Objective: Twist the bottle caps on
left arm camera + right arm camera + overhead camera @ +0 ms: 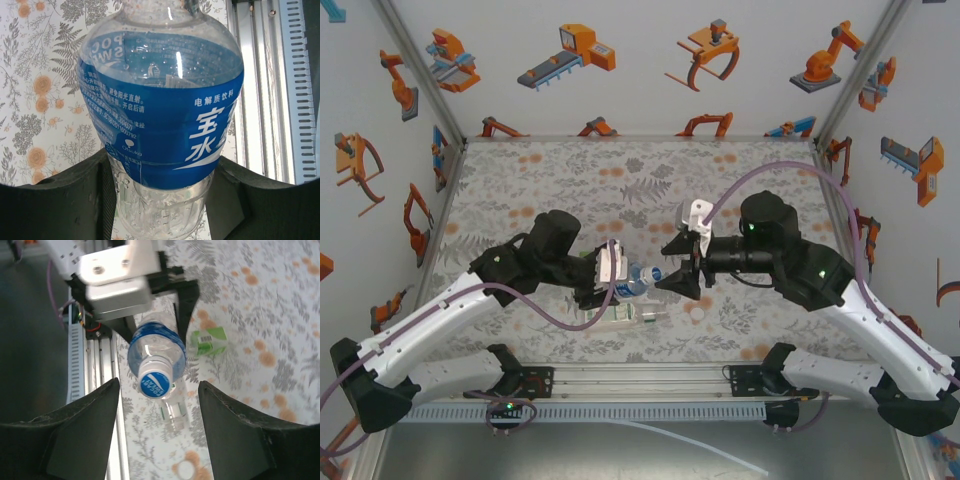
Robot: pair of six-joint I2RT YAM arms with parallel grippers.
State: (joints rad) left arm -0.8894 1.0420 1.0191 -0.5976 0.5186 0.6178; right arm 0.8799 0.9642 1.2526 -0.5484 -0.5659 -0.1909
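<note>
Left gripper (612, 276) clamped on the blue-label bottle (165, 130), held tilted above the table (620, 180), neck end up. Cap (154, 381) sat on its neck. Right gripper (678, 277) faced it, jaws apart, not touching. Step judged: tightening. Next: close squarely on the cap, then twist.

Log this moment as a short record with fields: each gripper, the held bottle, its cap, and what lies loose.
left gripper: shut on the blue-labelled bottle, neck pointing toward the right arm
right gripper: open, fingers just short of the bottle's cap, not touching it
held bottle's cap: blue-and-white cap sits on the neck; tightness cannot be told
loose on the table: green-labelled bottle, clear bottle lying down, white cap
</note>
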